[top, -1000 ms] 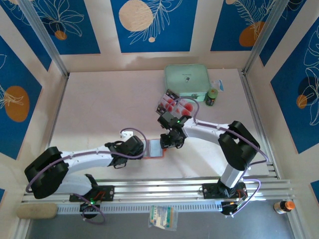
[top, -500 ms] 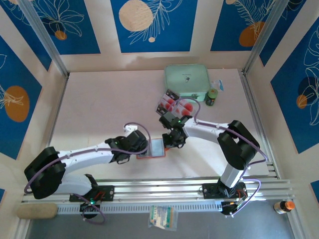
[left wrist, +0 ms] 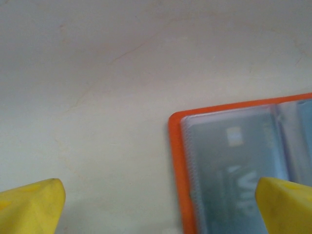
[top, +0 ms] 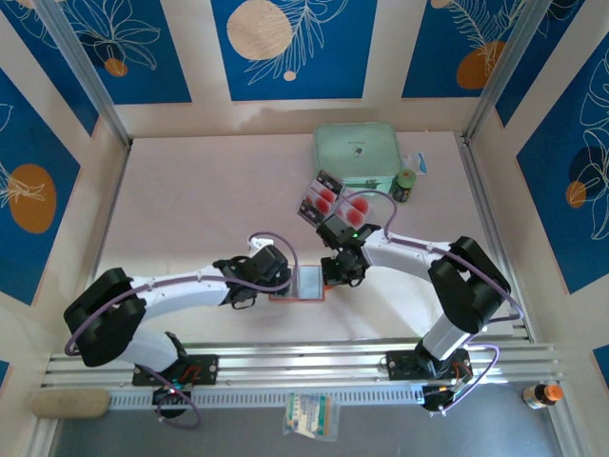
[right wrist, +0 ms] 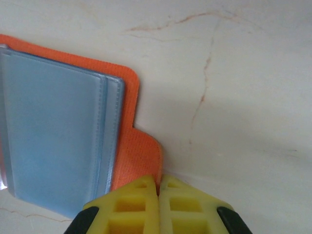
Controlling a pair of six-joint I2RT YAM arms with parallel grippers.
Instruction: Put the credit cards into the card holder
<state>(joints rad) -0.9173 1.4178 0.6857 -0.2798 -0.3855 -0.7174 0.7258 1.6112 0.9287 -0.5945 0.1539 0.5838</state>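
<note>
The right pincer [right wrist: 158,184] is closed tight, seemingly on the orange flap tab of the card holder [right wrist: 58,141], which lies open on the table [top: 190,190] between the arms. The left pincer [left wrist: 158,202] is spread wide and holds nothing, straddling the holder's opposite edge. The right should hold the flap without dragging it while the left steadies the other side. The overhead view shows the credit cards [top: 333,200] well apart, near the mint-green case [top: 357,152]. The left wrist view shows faint print behind one clear sleeve.
</note>
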